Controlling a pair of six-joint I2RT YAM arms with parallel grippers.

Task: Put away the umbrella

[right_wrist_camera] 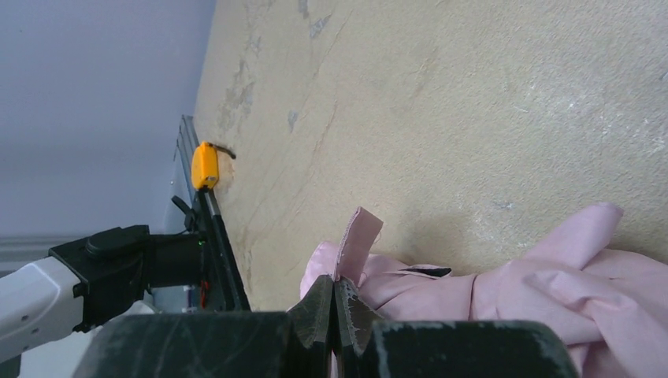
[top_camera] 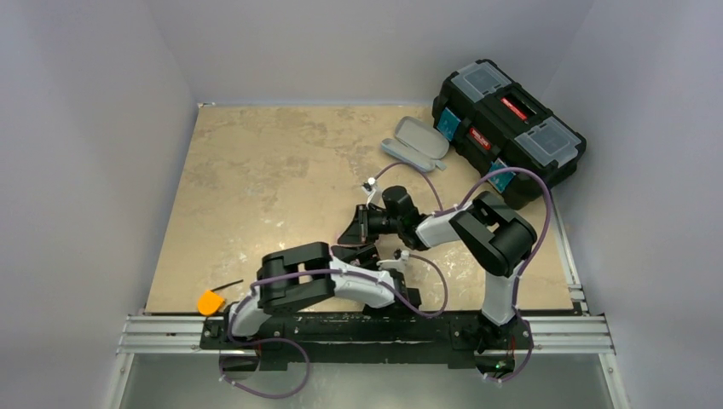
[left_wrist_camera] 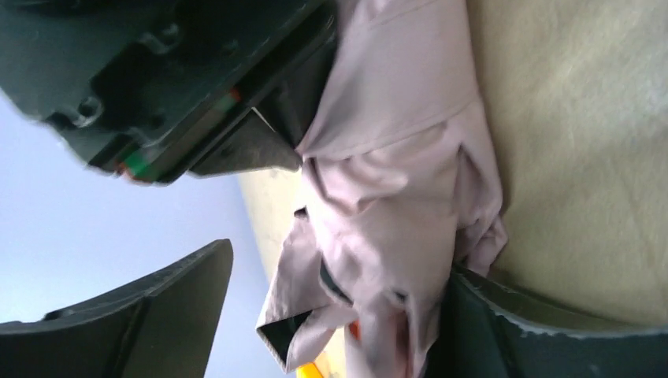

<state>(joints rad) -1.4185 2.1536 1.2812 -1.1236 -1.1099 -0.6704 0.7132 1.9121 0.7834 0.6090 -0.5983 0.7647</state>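
**Top external view**
- Surface: beige mottled tabletop (top_camera: pixel 256 187), with both arm bases at its near edge.
- Far right corner: black plastic toolbox with a red label and clear lid compartments (top_camera: pixel 509 128).
- Beside the toolbox: grey oval hard case (top_camera: pixel 415 143), lying open just to its left.
- Near left edge: small orange block-shaped object (top_camera: pixel 210 302), close to the left arm's base.
- Left end effector (top_camera: pixel 362 254): reaches right toward the middle front of the tabletop; its opening cannot be told from here.
- Right end effector (top_camera: pixel 356 228): just beyond the left one and close against it; whatever lies under the two is hidden.

**Left wrist view**
- Task item: pale pink fabric folding umbrella (left_wrist_camera: pixel 394 197), its canopy crumpled with slivers of black lining showing, lying on the tabletop.
- Left end effector: spread wide. One finger (left_wrist_camera: pixel 150 315) stands apart from the fabric and the other (left_wrist_camera: pixel 536 339) lies against the bunched cloth.
- Upper left: dark body of the right end effector, its tip at a fold of the canopy.

**Right wrist view**
- Right end effector: fingers pressed narrow together, pinching a fold of the umbrella, with a pink flap standing up past the tips.
- Umbrella: rumpled on the tabletop to the right of the tips.
- Background: the orange object at the tabletop's edge by a metal rail (right_wrist_camera: pixel 224 260), and a white-and-black link of the left arm (right_wrist_camera: pixel 79 276).
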